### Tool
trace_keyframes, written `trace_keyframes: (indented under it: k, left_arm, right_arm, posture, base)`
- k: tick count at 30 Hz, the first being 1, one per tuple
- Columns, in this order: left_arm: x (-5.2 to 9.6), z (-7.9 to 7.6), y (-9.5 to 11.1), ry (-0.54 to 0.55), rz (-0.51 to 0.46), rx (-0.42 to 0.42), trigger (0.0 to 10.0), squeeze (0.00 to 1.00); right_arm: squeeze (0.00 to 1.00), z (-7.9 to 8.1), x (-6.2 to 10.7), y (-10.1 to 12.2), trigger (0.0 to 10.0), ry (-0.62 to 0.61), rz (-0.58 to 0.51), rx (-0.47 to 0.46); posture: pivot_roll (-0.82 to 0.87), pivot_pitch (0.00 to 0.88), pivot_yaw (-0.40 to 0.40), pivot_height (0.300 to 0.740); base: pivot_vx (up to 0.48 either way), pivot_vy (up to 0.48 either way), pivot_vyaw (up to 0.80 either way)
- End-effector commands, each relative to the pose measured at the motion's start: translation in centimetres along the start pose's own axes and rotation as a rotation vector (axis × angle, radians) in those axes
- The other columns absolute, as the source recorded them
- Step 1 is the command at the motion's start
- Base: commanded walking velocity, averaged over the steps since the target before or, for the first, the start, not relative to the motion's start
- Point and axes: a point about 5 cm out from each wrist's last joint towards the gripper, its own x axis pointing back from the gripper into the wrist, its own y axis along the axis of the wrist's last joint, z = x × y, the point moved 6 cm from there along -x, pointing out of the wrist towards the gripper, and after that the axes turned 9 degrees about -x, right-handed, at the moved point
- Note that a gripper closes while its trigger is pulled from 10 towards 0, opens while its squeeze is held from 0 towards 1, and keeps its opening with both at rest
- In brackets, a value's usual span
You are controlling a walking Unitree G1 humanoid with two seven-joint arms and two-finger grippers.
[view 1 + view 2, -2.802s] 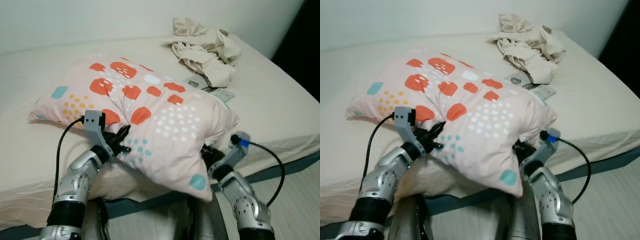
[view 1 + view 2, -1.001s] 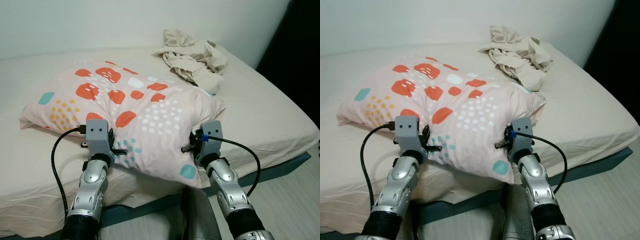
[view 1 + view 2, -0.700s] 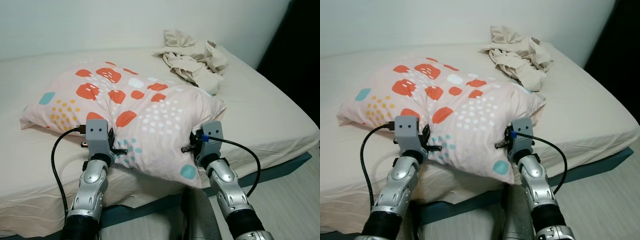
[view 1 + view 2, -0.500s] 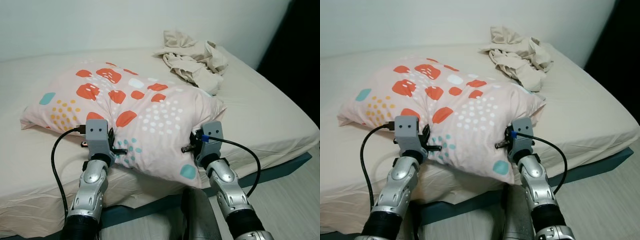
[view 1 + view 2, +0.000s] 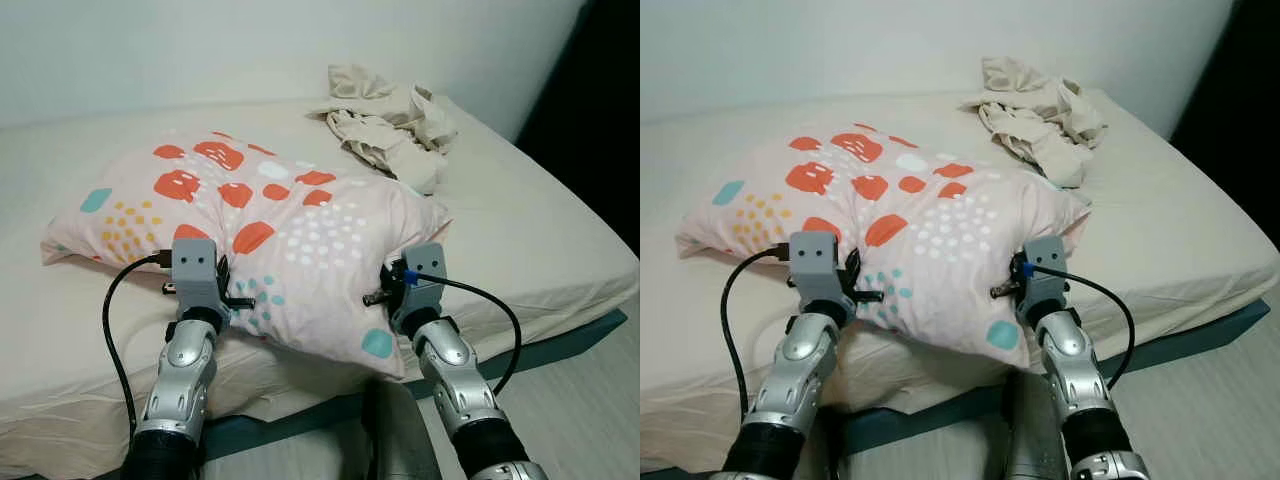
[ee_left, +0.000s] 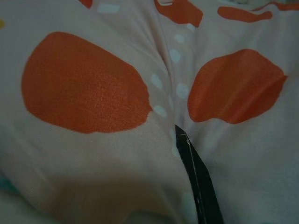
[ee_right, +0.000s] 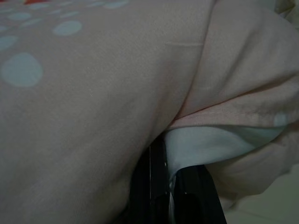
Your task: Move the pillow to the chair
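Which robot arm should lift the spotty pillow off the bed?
Neither alone: left gripper and right gripper each pinch one side of the pink pillow with orange and teal spots, so probably both.

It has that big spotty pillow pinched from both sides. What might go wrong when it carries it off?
Slipping, perhaps: the left gripper and right gripper seem to pinch only fabric at the near edge of the pillow, so the cover could pull free.

Sagging: most of the pillow lies beyond the grippers on the bed, so it may droop and drag.

Blocked view: lifted, it may hide the way ahead.
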Motion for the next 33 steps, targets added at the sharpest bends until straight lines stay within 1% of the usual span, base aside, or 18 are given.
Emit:
trace_keyframes:
  k: [1, 15, 19, 22, 33]
  left_arm:
    - [0.4, 0.2, -0.1, 0.004, -0.01, -0.004, 10.0, 0.0]
    - [0.4, 0.3, -0.2, 0.009, -0.012, -0.004, 10.0, 0.0]
    - [0.4, 0.4, -0.2, 0.009, -0.011, -0.006, 10.0, 0.0]
    - [0.4, 0.6, -0.2, 0.012, -0.01, -0.007, 10.0, 0.0]
    - [0.4, 1.1, -0.2, 0.029, -0.009, -0.008, 10.0, 0.0]
  right_arm:
    - [0.0, 0.6, 0.1, 0.3, 10.0, 0.029, -0.029, -0.006]
    - [0.0, 0.6, 0.1, 0.4, 10.0, 0.037, -0.029, -0.003]
    - [0.0, 0.9, 0.0, 0.5, 10.0, 0.044, -0.035, -0.005]
    - [0.0, 0.9, 0.1, 0.5, 10.0, 0.042, -0.036, 0.025]
    - [0.0, 0.8, -0.1, 0.6, 10.0, 0.042, -0.039, 0.002]
  posture:
    - [0.0, 0.089, -0.02, 0.55]
    - [-0.01, 0.094, -0.021, 0.614]
    - [-0.01, 0.096, -0.021, 0.614]
    - [-0.01, 0.097, -0.022, 0.614]
    - [0.0, 0.099, -0.025, 0.614]
  base:
    - [0.0, 0.0, 0.0]
    - [0.0, 0.0, 0.0]
    - [0.0, 0.0, 0.0]
    - [0.0, 0.0, 0.0]
    - [0.0, 0.0, 0.0]
